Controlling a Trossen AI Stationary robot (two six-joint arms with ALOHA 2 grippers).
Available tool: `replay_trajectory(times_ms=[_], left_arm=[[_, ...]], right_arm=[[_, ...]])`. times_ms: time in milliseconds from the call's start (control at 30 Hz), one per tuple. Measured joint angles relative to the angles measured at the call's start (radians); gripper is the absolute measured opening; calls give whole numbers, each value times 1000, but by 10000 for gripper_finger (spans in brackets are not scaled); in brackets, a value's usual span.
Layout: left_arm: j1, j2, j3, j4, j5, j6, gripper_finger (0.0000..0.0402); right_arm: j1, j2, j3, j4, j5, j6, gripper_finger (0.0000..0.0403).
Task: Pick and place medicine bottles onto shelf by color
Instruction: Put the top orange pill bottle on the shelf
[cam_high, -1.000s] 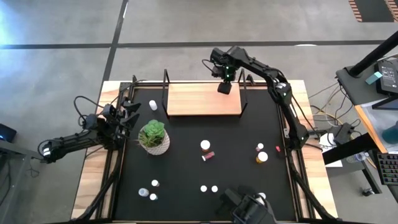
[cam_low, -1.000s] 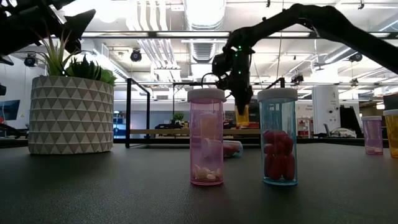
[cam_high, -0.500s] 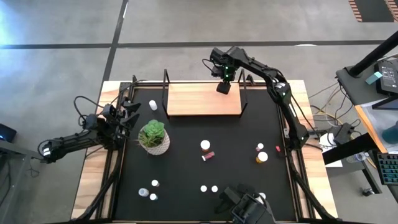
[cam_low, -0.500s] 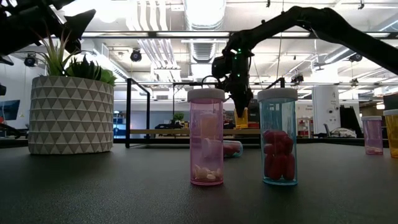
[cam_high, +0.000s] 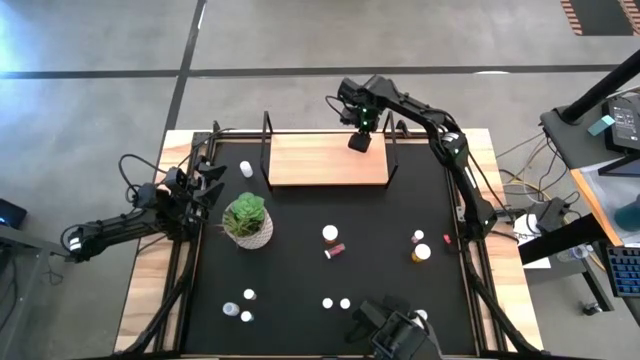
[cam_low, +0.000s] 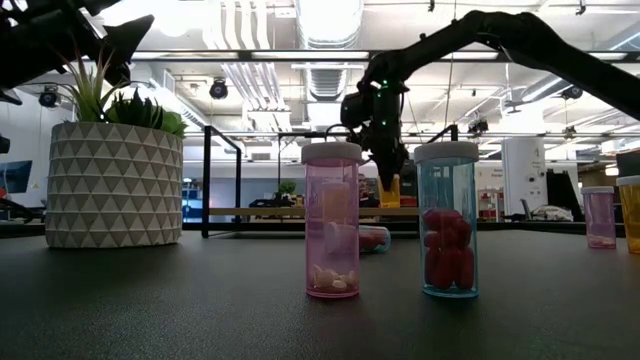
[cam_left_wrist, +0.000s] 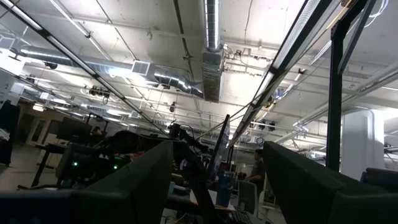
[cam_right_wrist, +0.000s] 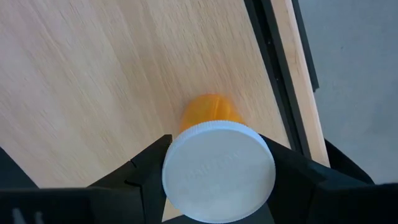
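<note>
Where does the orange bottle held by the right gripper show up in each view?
High view: hidden under the right gripper at the shelf's far right end.
Low view: orange bottle just below the gripper, between the pink bottle and blue bottle.
Left wrist view: not in it.
Right wrist view: centre, white cap up, between the fingers.
Shared landmark: the light-wood shelf board.

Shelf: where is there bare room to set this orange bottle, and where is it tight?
The shelf board is bare from its left frame across to the right gripper, which holds the orange bottle over the right end. It is tight only beside the right frame.
</note>
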Motion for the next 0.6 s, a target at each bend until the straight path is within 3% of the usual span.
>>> replay_trajectory(times_ms=[600], left_arm=[[0,0,0,0,0,0,233]], right_arm=[[-11,-1,-12,31,0,12,202]])
